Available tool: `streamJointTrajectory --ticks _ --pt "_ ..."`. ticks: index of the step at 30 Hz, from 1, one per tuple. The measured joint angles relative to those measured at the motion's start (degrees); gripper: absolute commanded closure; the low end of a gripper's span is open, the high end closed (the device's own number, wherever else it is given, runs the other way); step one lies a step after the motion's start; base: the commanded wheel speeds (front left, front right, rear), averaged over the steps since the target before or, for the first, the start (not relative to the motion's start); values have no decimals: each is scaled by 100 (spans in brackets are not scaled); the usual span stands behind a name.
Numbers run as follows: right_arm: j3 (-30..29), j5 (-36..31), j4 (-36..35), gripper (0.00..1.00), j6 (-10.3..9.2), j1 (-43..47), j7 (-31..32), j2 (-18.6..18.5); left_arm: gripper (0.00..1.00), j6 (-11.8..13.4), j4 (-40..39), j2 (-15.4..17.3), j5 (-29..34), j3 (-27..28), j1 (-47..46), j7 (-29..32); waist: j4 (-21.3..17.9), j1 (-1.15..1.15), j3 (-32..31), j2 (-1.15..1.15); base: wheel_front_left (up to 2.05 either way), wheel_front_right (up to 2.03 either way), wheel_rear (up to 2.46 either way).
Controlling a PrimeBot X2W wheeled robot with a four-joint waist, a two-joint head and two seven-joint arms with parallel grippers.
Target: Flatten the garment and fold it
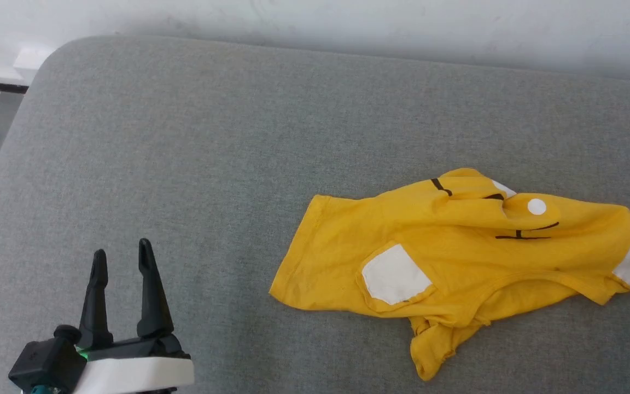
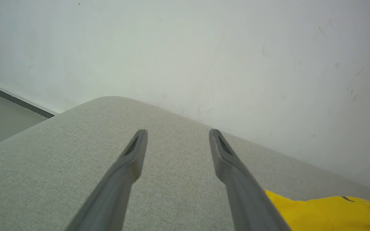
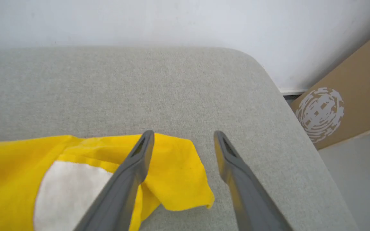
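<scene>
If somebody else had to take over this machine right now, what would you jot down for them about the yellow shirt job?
Left gripper: open and empty, over the bare grey upholstered surface, to the left of the shirt.
Right gripper: open, above one end of the shirt, not closed on it.
The bright yellow cotton T-shirt with white patches and black lines lies crumpled on the surface, with parts bunched and lapped over.
Done: nothing that shows.
To do: spread it flat, then fold it.
</scene>
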Motion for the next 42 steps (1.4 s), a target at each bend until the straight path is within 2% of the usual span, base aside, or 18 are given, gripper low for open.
streamJointTrajectory --ticks 5,13,18,22,25,31,38,42 --pt "654 405 -559 0 0 -149 -182 156 0 1 -1 1 0 -26 6 3 -96 0 -101 0 0 0 0" --pt "2291 1080 -1639 0 0 216 391 325 0 2 14 0 0 -118 27 3 -168 0 -189 0 0 0 0" --pt "2939 1423 -1785 0 0 350 762 330 0 1 87 -1 -1 -138 26 2 -132 0 -178 0 0 0 0" --pt "3396 1321 -1517 0 -1 305 1069 -9 0 -15 162 0 -2 -191 19 2 -58 0 -182 0 0 0 0" --pt "3885 1525 -1361 0 -1 298 1517 -168 0 -15 196 -1 -2 -199 4 1 37 0 -186 0 0 0 0" --pt "4534 1851 -1525 0 -1 372 2307 -521 0 -51 276 -3 -14 -232 4 -4 238 0 -170 0 0 0 0" --pt "5012 1947 -1630 0 -1 511 2624 -843 0 -56 392 -14 -64 -275 -4 -5 380 0 -91 0 0 0 0" --pt "5356 1949 -1684 0 -1 430 2581 -881 0 -58 445 -19 -71 -301 -97 -7 415 0 -26 0 0 0 0"
